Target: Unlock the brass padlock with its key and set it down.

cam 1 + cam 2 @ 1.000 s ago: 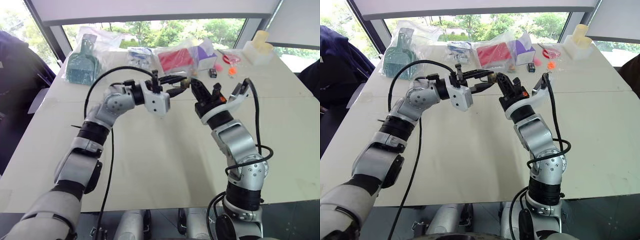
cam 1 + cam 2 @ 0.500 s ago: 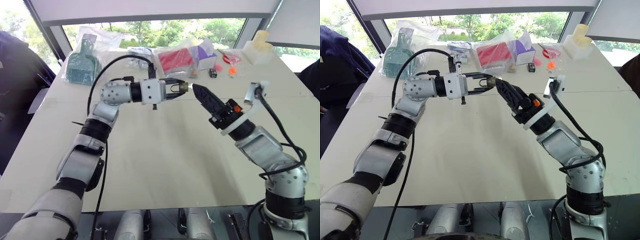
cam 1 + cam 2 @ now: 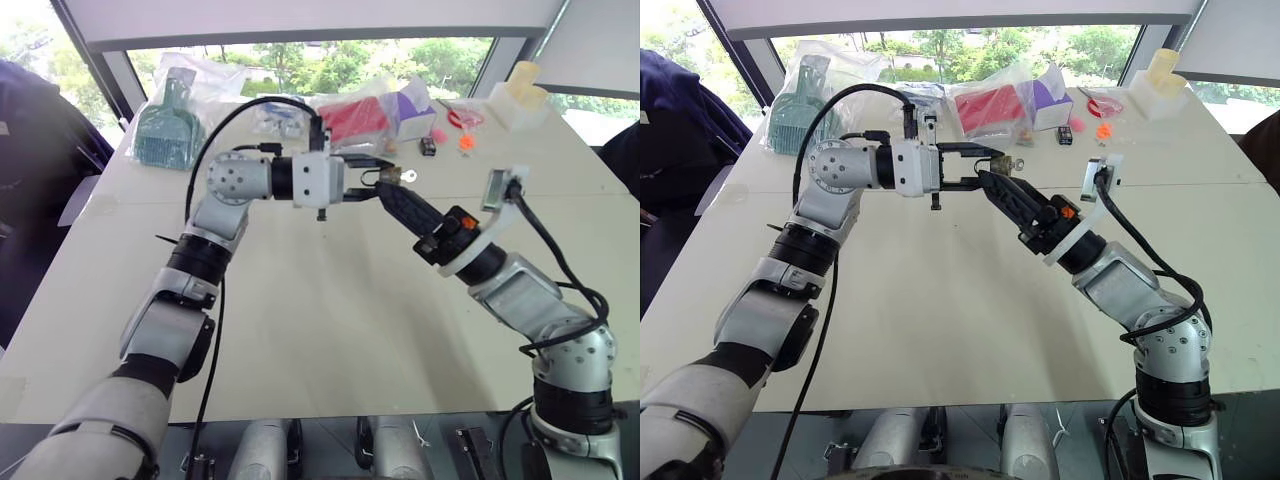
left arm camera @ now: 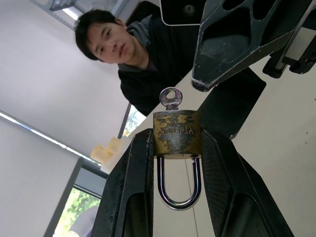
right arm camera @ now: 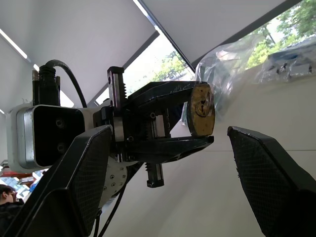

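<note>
A second ago the right gripper (image 5: 163, 163) stood upright, closed at the padlock (image 4: 176, 133) in the left gripper (image 3: 385, 177). It has since tipped over to lean toward the left gripper, let go, and now gapes wide just short of the padlock. The key (image 4: 171, 98) stays in the lock. The left gripper has rolled about its own axis.

Brass padlock (image 5: 201, 109) clamped in left gripper (image 5: 197, 123), framed between right gripper's (image 5: 168, 182) wide-spread jaws.

Brass padlock (image 4: 177, 133) mottled yellow, silver key (image 4: 171, 98), blk end effector (image 4: 177, 148)
</note>
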`<state>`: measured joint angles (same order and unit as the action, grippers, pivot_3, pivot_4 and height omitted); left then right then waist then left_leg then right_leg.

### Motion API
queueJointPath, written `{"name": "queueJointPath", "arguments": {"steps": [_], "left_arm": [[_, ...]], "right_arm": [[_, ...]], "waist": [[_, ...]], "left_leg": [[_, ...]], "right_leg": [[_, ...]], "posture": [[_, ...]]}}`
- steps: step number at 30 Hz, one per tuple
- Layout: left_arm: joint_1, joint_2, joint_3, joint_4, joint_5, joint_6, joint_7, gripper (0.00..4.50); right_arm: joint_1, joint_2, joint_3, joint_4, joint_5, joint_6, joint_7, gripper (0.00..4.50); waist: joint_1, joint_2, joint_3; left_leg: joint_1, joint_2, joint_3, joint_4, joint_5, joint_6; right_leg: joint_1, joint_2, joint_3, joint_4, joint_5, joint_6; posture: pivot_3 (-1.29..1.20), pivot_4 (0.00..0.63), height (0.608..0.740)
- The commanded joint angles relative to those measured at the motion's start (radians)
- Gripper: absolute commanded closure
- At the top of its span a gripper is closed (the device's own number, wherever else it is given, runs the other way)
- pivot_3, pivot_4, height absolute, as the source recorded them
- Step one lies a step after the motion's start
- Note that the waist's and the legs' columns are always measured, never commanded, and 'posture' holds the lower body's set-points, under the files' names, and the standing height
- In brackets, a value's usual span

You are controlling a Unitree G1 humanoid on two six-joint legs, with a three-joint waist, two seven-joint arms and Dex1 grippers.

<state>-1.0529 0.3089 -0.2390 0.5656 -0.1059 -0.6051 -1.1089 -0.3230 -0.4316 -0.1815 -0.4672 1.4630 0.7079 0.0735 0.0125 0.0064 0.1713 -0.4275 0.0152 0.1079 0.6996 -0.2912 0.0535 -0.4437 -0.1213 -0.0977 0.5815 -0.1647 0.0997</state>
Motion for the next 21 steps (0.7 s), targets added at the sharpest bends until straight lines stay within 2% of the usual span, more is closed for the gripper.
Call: {"name": "queueJointPath", "arguments": {"steps": [1, 3, 8, 9, 17, 19, 21], "left_arm": [[-0.003, -0.002, 0.017, -0.048, -0.018, -0.011, 0.004, 3.73], [-0.002, -0.002, 0.017, -0.051, -0.019, -0.011, 0.003, 3.73], [0.004, -0.002, 0.016, -0.064, -0.020, -0.007, 0.002, 3.73], [0.005, -0.002, 0.015, -0.067, -0.021, -0.006, 0.002, 3.73], [0.012, -0.002, 0.013, -0.076, -0.022, -0.005, -0.008, 3.73], [0.016, -0.003, 0.013, -0.081, -0.027, 0.003, -0.015, 2.69], [0.023, 0.002, 0.010, -0.090, -0.039, 0.024, -0.035, 1.97]], "right_arm": [[-0.018, 0.012, -0.012, -0.011, -0.009, -0.023, 0.004, 0.87], [-0.020, 0.023, -0.016, -0.007, -0.014, -0.032, 0.002, 1.52], [-0.021, 0.039, -0.012, -0.005, -0.020, -0.039, 0.001, 4.15], [-0.022, 0.040, -0.011, -0.005, -0.020, -0.040, 0.001, 4.44], [-0.016, 0.050, 0.006, -0.009, -0.034, -0.031, 0.006, 4.47], [-0.016, 0.052, 0.010, -0.008, -0.039, -0.030, 0.006, 4.47], [-0.017, 0.056, 0.013, -0.006, -0.047, -0.031, 0.008, 4.47]], "waist": [[0.000, 0.000, 0.000], [0.000, 0.000, 0.000], [-0.001, 0.000, 0.000], [-0.001, 0.000, 0.000], [0.000, 0.000, 0.000], [-0.001, 0.000, 0.000], [-0.001, 0.000, 0.000]], "left_leg": [[0.000, 0.000, 0.000, 0.000, 0.000, 0.000], [0.000, 0.000, 0.000, 0.000, 0.000, 0.000], [0.000, 0.000, 0.000, 0.000, 0.000, 0.000], [0.000, 0.000, 0.000, 0.000, 0.000, 0.000], [0.000, 0.000, 0.000, 0.000, 0.000, 0.000], [0.000, 0.000, 0.000, 0.000, 0.000, 0.000], [0.000, 0.000, 0.000, 0.000, 0.000, 0.000]], "right_leg": [[0.000, 0.000, 0.000, 0.000, 0.000, 0.000], [0.000, 0.000, 0.000, 0.000, 0.000, 0.000], [0.000, 0.000, 0.000, 0.000, 0.000, 0.000], [0.000, 0.000, 0.000, 0.000, 0.000, 0.000], [0.000, 0.000, 0.000, 0.000, 0.000, 0.000], [0.000, 0.000, 0.000, 0.000, 0.000, 0.000], [0.000, 0.000, 0.000, 0.000, 0.000, 0.000]], "posture": [[0.00, 0.150, 0.735], [0.00, 0.150, 0.735], [0.00, 0.150, 0.735], [0.00, 0.150, 0.735], [0.00, 0.150, 0.735], [0.00, 0.150, 0.735], [0.00, 0.150, 0.735]]}}
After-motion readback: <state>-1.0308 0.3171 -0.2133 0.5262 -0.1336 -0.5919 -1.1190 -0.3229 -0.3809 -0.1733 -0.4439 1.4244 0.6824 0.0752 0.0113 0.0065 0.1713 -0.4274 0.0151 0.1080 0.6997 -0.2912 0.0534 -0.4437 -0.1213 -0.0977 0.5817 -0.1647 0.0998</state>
